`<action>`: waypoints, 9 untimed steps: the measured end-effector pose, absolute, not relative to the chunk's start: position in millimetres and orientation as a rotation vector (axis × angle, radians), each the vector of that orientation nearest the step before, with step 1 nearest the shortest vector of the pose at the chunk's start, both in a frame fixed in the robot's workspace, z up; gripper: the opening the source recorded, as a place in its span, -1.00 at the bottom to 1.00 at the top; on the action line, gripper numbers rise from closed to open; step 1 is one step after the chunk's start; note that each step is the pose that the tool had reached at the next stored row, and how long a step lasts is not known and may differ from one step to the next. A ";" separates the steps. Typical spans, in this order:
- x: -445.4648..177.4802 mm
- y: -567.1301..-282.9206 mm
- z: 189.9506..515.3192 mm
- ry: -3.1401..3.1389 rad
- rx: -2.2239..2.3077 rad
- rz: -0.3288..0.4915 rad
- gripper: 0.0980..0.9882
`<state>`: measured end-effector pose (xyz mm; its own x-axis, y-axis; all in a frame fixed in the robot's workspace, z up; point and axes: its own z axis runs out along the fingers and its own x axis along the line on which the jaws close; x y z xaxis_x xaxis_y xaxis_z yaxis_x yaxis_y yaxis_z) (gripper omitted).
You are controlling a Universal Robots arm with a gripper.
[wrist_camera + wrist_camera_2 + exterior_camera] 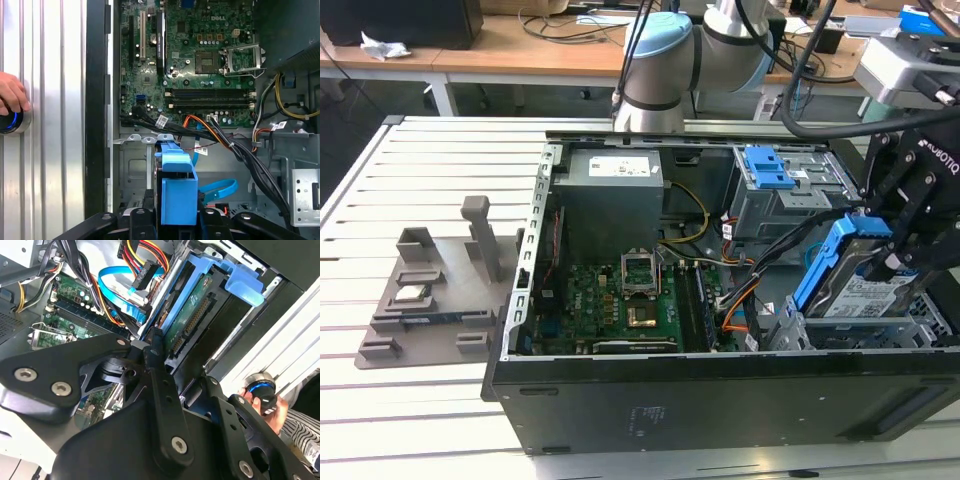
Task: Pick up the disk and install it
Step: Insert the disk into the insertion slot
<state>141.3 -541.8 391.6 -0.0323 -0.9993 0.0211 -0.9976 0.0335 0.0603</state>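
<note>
An open black case (pixel 650 410) lies on a slatted surface (pixel 420 420). Inside it are a green motherboard (pixel 610 305), a grey power supply (pixel 613 205) and a drive cage (pixel 790 190) with a blue latch (pixel 767 165). A grey holder (pixel 430 290) stands right beside the case, toward the exterior view's left, carrying a small silver chip (pixel 412 294).
</note>
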 end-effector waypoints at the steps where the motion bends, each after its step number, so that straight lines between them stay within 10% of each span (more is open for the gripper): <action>1: 141.3 -541.7 391.3 -2.217 2.145 -0.045 -0.41; 9: 141.3 -541.8 391.0 -2.216 2.145 -0.044 -0.42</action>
<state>141.3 -541.8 391.0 -0.0323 -0.9993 0.0211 -0.9976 0.0335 0.0603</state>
